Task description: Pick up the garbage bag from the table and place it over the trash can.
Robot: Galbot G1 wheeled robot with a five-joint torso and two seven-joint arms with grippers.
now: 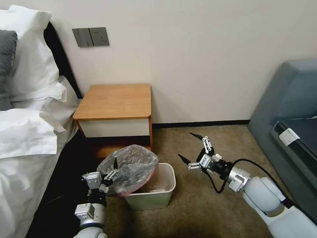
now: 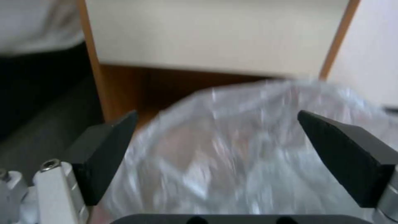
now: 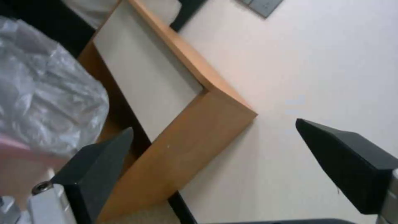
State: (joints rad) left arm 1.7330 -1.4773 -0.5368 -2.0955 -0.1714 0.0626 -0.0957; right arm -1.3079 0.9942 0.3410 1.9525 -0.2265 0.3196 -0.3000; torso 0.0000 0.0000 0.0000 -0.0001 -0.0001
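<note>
Looking down from the head camera, I see the bag (image 1: pixel 132 167) bunched in a wrinkled grey mound over the left half of the bin (image 1: pixel 158 195), its pinkish rim draped over the bin's near-left edge. The bin's right half is uncovered, and pale scraps lie inside it. The bin stands on the carpet (image 1: pixel 204 211) just in front of the table (image 1: pixel 115 100), whose wooden top is bare.

My left gripper (image 1: pixel 110 172) sits at the bag's left side, pressed against the plastic. In its wrist view the gripper (image 2: pixel 215 140) has its black fingers (image 2: pixel 105 152) spread wide, with the bag (image 2: pixel 232 149) bulging between them; I can't tell whether either pad touches the film, and nothing is pinched.

My right gripper (image 1: pixel 190 147) hangs above the carpet to the right of the bin, well apart from it, pointing toward the table. Its fingers (image 3: pixel 352 161) are wide apart and hold nothing. Its wrist camera catches the table's corner (image 3: pixel 199 124), the bag (image 3: pixel 45 105) and the wall (image 3: pixel 323 62).
</note>
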